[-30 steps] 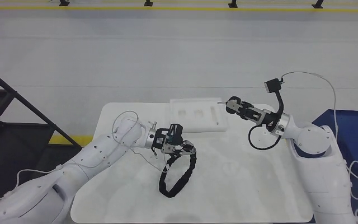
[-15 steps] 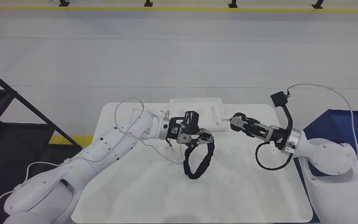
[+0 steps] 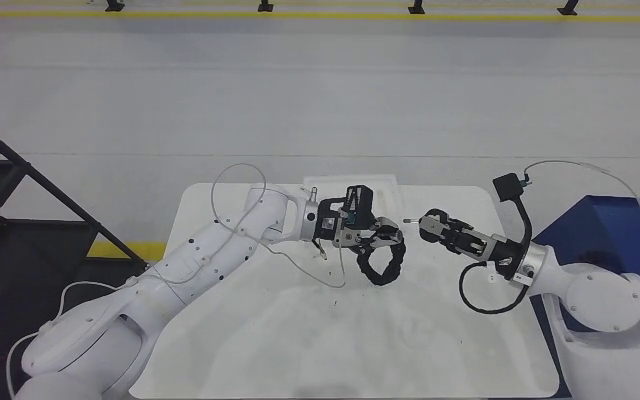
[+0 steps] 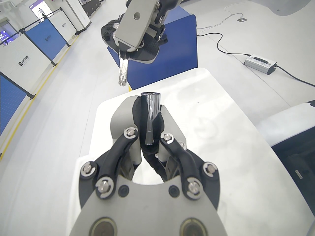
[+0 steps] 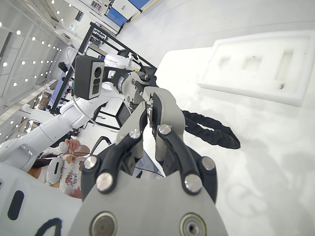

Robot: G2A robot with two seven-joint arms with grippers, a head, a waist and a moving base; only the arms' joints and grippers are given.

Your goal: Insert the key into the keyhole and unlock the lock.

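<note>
1. The left arm stretches from the near-left edge of the surface point(image 3: 300, 330) toward its middle. The left claw point(image 3: 385, 238) point(image 4: 147, 109) is raised and points at the other arm.
2. That claw is closed tight on the lock point(image 4: 150, 114), pinching its chrome cylinder with the open end poking past the fingertips. The lock's black cable loop point(image 3: 385, 265) droops beneath the claw, over the middle of the surface.
3. The right arm comes in from the right side, and the right claw point(image 3: 425, 222) point(image 4: 125, 47) is aimed back at the lock.
4. The right claw is clamped on the key point(image 4: 122, 71), whose blade sticks out beyond its fingertips.
5. The key's tip is near the cylinder's open end but apart from it. It seems to sit a little to one side, though the angle makes that hard to judge.
6. A white foam tray point(image 3: 385, 183) lies at the far edge, behind the left claw.
</note>
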